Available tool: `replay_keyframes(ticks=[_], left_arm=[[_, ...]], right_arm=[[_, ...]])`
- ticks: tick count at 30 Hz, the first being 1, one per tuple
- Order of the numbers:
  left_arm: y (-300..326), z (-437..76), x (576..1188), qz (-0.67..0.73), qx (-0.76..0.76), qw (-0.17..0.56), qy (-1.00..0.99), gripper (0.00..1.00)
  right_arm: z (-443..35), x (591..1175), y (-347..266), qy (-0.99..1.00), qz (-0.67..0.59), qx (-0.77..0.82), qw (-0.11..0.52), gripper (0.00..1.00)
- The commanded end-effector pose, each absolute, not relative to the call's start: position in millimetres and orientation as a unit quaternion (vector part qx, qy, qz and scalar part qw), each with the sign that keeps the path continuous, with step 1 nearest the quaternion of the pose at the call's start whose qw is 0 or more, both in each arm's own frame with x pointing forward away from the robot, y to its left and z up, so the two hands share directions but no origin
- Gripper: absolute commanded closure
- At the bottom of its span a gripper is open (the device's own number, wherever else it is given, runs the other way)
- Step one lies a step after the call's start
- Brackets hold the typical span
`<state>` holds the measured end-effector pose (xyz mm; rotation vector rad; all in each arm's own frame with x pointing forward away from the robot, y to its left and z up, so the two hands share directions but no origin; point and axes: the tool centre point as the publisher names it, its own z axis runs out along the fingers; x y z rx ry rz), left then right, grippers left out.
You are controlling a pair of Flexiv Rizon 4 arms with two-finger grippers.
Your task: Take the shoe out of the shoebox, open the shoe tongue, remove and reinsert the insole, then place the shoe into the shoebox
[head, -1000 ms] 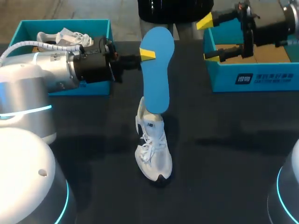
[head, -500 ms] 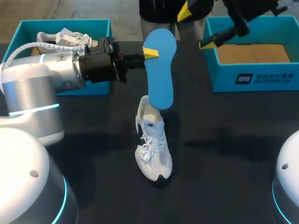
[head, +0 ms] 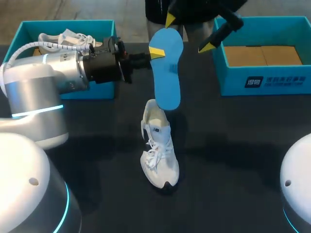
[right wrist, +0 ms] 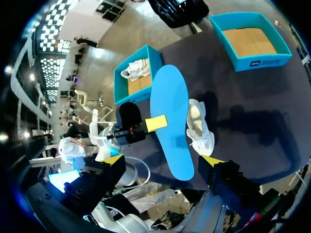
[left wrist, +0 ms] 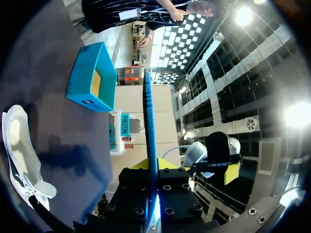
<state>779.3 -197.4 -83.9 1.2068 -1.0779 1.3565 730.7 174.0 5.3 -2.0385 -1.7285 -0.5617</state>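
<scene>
The black table (head: pixel 233 145) carries two teal shoeboxes: the left shoebox (head: pixel 25 30) holds another white sneaker, and the right shoebox (head: pixel 265 81) shows only its brown floor. The left arm (head: pixel 53 82) comes in level over the left box.

The white shoe (head: pixel 159 155) lies mid-table between the boxes, its long axis running front to back, dark-tipped toe toward the robot and heel opening away; its laces are loose.

The blue insole (head: pixel 166 68) hangs above that opening, long axis level, near end well above the heel. They do not touch. It is plain, smooth and uncreased.

The left gripper (head: pixel 156 51) is clamped on the insole's far part, one finger on each face. The right gripper (head: pixel 188 33) is spread wide and holds nothing, above the insole's far end and apart from it.
</scene>
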Motion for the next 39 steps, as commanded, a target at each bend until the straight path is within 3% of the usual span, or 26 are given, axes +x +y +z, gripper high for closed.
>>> replay_keyframes(ticks=[1,16,39], left_arm=[[-200,-85,782,0.556,0.499,0.494,-0.444,1.00],[-201,-90,785,0.551,0.504,0.496,-0.444,1.00],[-201,-90,791,0.556,0.508,0.491,-0.439,1.00]], right_arm=[[7,742,185,-0.661,-0.065,-0.742,0.092,0.00],[27,747,183,-0.673,-0.074,-0.735,-0.017,0.00],[14,755,200,-0.676,0.013,-0.732,-0.091,0.00]])
